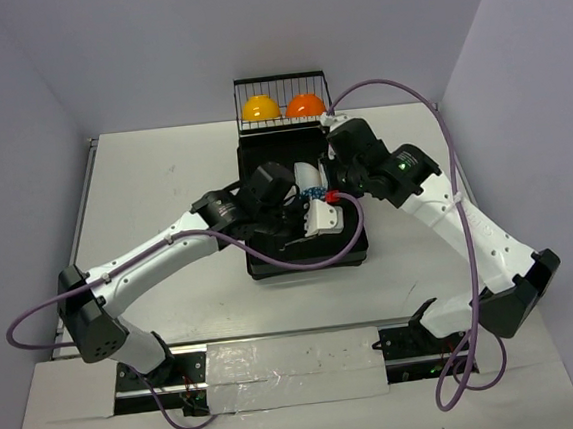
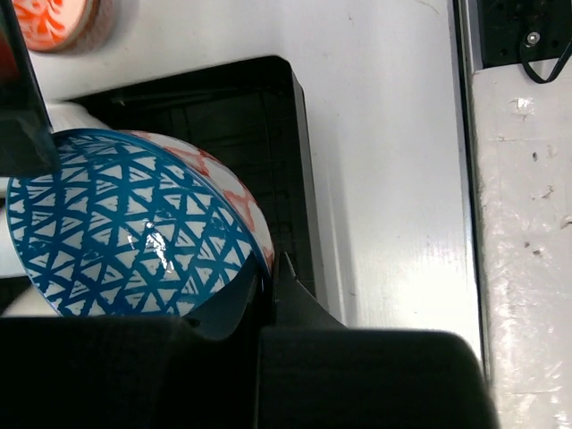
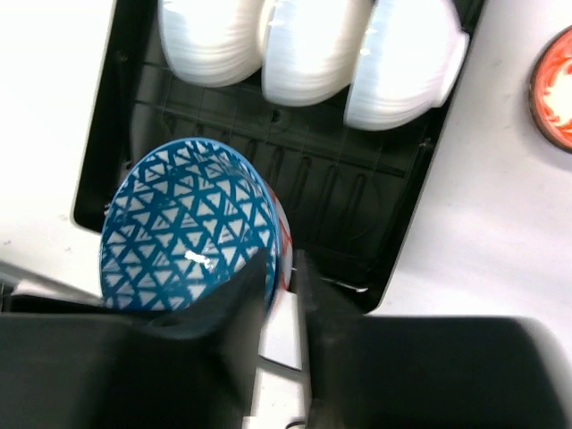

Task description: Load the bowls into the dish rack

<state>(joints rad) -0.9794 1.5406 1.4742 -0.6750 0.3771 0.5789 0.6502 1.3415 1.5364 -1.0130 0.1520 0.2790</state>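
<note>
Above the dish rack (image 3: 344,210), mid-placement, pinches patterned bowl (image 2: 125,223) in left gripper (image 2: 268,273), right gripper (image 3: 280,268) letting go of it; next needs slotting beside white bowls (image 3: 308,49).

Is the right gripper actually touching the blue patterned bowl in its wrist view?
Touching. The right wrist view shows the right gripper opening around the rim of the blue patterned bowl, one finger inside and one outside.

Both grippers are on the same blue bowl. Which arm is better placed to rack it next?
Left, likely: the right gripper is letting go of the bowl over bare slats near the white bowls. The left gripper holds the bowl by the rack edge.
</note>
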